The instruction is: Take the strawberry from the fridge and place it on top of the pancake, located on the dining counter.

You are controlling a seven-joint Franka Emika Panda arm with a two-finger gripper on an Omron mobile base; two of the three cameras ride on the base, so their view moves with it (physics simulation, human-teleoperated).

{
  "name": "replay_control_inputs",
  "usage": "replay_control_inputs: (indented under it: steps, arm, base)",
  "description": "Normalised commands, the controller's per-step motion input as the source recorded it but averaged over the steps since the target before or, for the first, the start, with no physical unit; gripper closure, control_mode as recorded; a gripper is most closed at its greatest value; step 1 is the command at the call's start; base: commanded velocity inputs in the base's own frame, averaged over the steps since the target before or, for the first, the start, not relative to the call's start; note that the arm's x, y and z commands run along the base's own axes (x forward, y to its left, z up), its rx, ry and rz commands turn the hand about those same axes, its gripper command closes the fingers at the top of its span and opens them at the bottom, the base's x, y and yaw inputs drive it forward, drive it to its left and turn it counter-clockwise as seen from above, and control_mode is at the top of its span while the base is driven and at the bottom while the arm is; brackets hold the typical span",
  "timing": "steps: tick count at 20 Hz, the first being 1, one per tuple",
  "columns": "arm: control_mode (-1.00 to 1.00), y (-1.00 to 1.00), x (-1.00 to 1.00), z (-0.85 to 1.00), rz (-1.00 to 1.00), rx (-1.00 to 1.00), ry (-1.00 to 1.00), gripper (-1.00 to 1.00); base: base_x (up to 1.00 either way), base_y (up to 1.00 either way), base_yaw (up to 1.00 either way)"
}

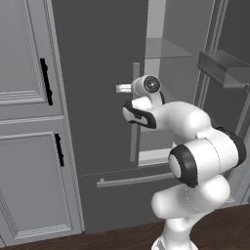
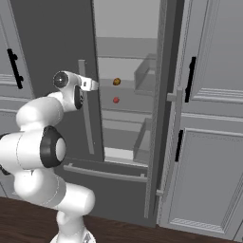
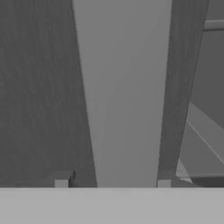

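**Q:** Where is the strawberry?

**Me:** The strawberry (image 2: 116, 100) is a small red dot on a glass shelf (image 2: 124, 105) inside the fridge (image 2: 57, 42), seen through the gap where the right-hand door (image 2: 163, 118) stands ajar. Just behind it, on the same shelf, sits a small orange-brown round thing (image 2: 116, 81). Clear door bins (image 2: 144, 71) hang on the inside of that open door.

**Q:** And you?

**Me:** My gripper (image 3: 113, 183) is at the long vertical bar handle (image 3: 124, 92) of the fridge's left door. In the hand view the pale bar runs straight up between my 2 fingertips (image 3: 61, 183), 1 tip on each side of it, the right one close against it and the left one clear of it. Whether the right tip presses on the bar or stands a hair off it, I cannot tell. From the base cameras my hand sits level with the upper part of that handle (image 2: 85, 109), well apart from the berry.

**Q:** What surrounds the fridge?

**Me:** Light grey panelled cabinets (image 1: 29, 122) with short black handles (image 1: 46, 82) stand on both sides, above a dark wood floor (image 2: 142, 232).
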Motion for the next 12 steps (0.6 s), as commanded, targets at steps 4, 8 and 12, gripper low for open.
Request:
replay_control_inputs:
  steps: [4,8,12]
  arm:
    - [-1.0,0.09,-0.69,0.0,-0.06,0.0,-0.01,1.0]
    - [-1.0,0.31,-0.98,0.0,-0.17,0.0,-0.01,1.0]
    - [-1.0,0.57,-0.9,0.0,-0.33,-0.02,0.0,1.0]
  base:
    - [0.0,0.0,0.0]
    - [0.0,0.0,0.0]
    - [0.0,0.0,0.0]
